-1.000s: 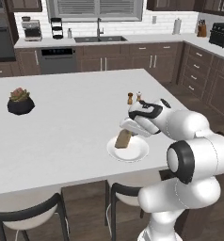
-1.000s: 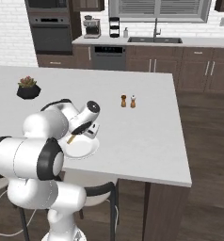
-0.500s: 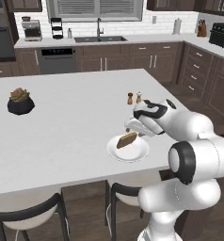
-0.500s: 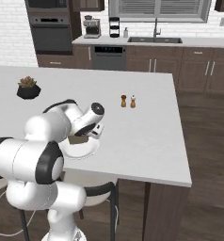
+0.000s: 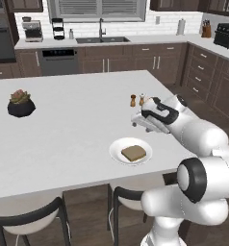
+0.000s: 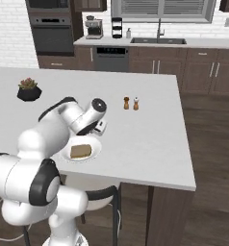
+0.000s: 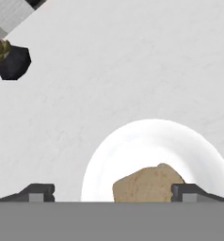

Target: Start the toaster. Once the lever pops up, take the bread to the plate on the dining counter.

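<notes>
We see the flat, roughly square slice of brown toasted bread [image 5: 133, 153] lying flat inside the round plain white plate [image 5: 117, 150], which sits near the front edge of the large white dining worktop [image 5: 63, 120], within the arm's easy reach. We judge the delivery done: the slice rests free, nothing gripping it. Our end effector [image 7: 112, 192] hovers above the plate with its fingertips [image 7: 38, 192] spread wide apart and empty, which suits a release. A small black pot with a green plant [image 5: 20, 103] and two small brown-and-white shakers [image 5: 137, 100] stand well apart from the plate. We can read no brand, label or writing anywhere.
</notes>
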Tool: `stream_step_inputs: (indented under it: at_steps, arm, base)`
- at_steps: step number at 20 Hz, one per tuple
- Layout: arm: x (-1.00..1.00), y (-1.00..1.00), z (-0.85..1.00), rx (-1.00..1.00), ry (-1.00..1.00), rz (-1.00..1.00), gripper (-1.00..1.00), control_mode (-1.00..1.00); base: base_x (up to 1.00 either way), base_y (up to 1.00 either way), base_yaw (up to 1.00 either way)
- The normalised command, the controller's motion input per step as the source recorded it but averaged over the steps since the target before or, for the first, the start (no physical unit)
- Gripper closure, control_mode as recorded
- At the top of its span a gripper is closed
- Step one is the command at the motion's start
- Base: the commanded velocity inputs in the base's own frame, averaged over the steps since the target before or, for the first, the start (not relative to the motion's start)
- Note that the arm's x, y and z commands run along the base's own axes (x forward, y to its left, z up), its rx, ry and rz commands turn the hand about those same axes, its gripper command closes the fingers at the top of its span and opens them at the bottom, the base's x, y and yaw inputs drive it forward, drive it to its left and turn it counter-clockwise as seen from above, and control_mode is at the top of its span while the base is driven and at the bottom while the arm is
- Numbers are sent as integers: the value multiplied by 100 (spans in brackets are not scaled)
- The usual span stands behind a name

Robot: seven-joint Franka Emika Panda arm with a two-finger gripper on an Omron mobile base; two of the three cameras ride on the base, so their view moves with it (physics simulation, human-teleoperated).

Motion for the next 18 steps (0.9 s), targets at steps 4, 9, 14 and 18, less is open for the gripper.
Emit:
stream_step_inputs:
  at_steps: [4,9,14,18]
  arm:
    - [-16,0,63,-8,-4,-14,-100,-100]
    - [-30,4,38,-17,-1,-9,-100,-100]
    - [-52,5,53,-18,0,-8,-100,-100]
    - [-67,1,53,-18,0,-7,-100,-100]
  base:
    - [0,0,0]
    - [0,0,0]
    - [0,0,0]
    - [0,0,0]
